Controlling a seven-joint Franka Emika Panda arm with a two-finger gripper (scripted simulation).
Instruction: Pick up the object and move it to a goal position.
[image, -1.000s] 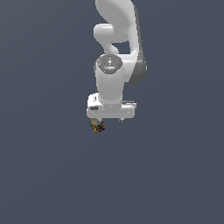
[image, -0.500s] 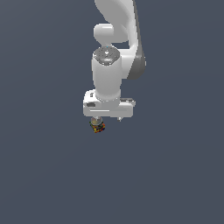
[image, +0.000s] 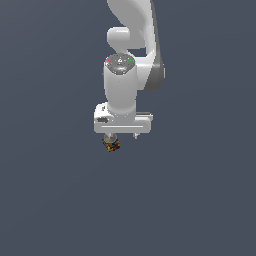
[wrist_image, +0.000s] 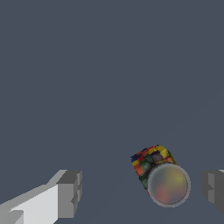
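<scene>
A plain dark grey worktop (image: 50, 200) fills the background of both views, with no markings to be seen on it.

The white arm (image: 131, 60) is seen in the exterior view entering from 12 o'clock and hanging straight down over the middle of the picture. Its wrist body ends in a wide white block, from which the gripper (image: 122, 136) points downward.

In the wrist view, 2 grey fingers (wrist_image: 70, 192) are seen set wide apart, 1 toward 8 o'clock and the other at the edge toward 4 o'clock. The gap between them is far wider than the block, and nothing is held: neither finger is touching anything.

The object (image: 111, 145) is shown in the exterior view just below the gripper, toward 7 o'clock of it, nearer the finger on the exterior view's left. In the wrist view the object (wrist_image: 148, 161) lies in the gap between the fingers, closer to the 4 o'clock finger and apart from both. Its patchwork of red, yellow, green, blue and orange is visible.

The object's own round greyish top is seen at its 5 o'clock side in the wrist view. In the exterior view the top (image: 110, 138) sits at the object's 12 o'clock.
</scene>
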